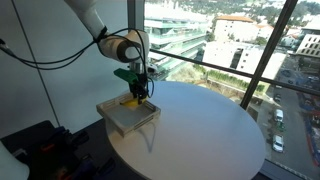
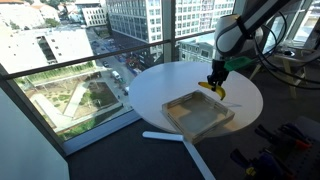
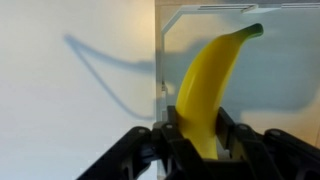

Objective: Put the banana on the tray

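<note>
The claw [image 3: 198,128] is clamped on the middle of the banana [image 3: 212,75], which hangs over the tray [image 2: 195,118], just inside its rim, long axis running alongside that rim.

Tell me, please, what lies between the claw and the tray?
Only the banana, held by the claw, pointing down over the tray; the wrist view shows it.
</note>
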